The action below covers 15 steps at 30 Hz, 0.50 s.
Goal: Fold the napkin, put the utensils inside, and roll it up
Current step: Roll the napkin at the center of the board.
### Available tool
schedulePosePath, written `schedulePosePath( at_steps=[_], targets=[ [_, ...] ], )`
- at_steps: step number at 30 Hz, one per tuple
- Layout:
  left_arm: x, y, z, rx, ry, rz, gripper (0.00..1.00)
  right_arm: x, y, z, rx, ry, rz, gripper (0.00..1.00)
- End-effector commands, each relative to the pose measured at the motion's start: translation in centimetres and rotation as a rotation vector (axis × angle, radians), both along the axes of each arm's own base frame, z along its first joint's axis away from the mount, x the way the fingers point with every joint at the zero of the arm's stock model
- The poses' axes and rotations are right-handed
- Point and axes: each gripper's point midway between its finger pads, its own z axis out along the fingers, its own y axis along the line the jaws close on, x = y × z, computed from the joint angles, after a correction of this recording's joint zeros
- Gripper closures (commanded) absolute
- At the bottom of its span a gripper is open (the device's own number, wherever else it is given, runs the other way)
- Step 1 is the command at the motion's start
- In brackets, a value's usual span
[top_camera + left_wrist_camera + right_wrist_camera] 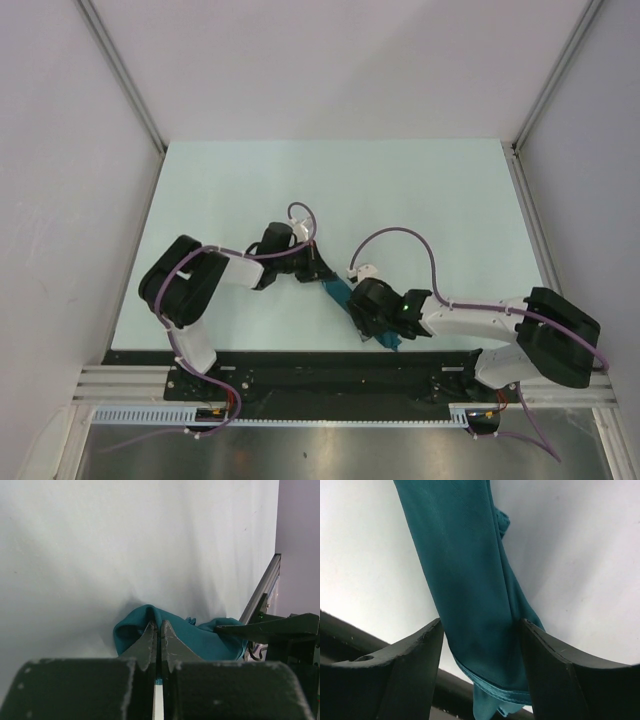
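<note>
Currently the napkin (337,291) is a narrow, bunched teal strip on the table (400,190), near the front edge, running diagonally between the two arms. Left end effector (318,268): jaws nearly together, pinching a thin bit of cloth at the strip's far end; teal shows in the slit between the fingers (150,642). Right end effector (372,322): jaws set at moderate width, the strip filling the gap and touching both fingers (415,660). Fork not visible in any view.

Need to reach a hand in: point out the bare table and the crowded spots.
Bare: the far half of the table, up to the back wall. Crowded: near centre, where the left gripper and right gripper hold the napkin between them.
</note>
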Motion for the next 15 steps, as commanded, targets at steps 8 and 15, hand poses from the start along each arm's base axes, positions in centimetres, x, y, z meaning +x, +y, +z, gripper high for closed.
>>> schedulePosePath(
  at_steps=[8,15],
  targets=[
    [2.3,-0.4,1.8,-0.017,-0.071,-0.003,1.0,0.3,-1.1,-1.5,-0.106,-0.014,-0.129,0.58],
    [5.7,2.4,4.3,-0.033,-0.11,0.101,0.45,1.0,-1.2,-1.9,-0.098,-0.001,-0.195,0.66]
  ],
)
